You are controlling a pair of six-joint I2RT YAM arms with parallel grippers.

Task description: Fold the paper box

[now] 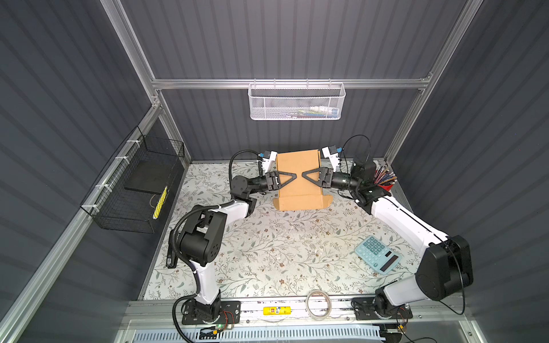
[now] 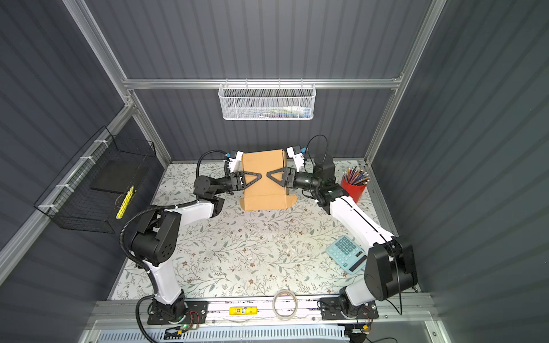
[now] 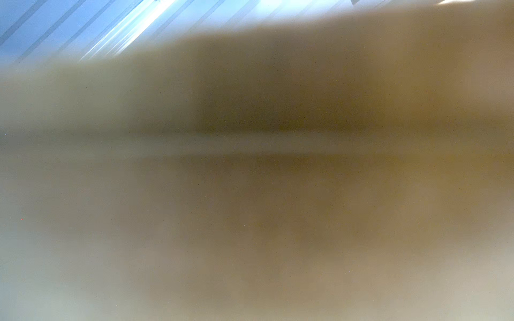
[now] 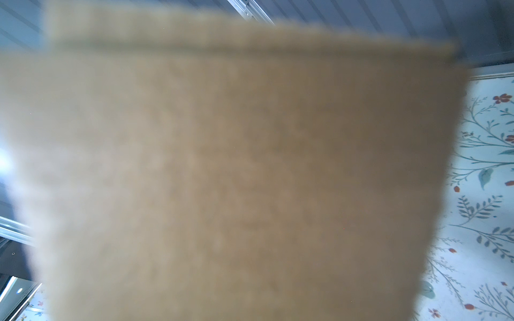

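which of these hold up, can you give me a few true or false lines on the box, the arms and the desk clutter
The paper box sits between the left gripper and the right gripper: true.
The calculator lies by the left arm: false, it lies by the right arm.
The red cup holds pencils: true.
The tape roll rests on the box: false, it lies at the table's near edge.
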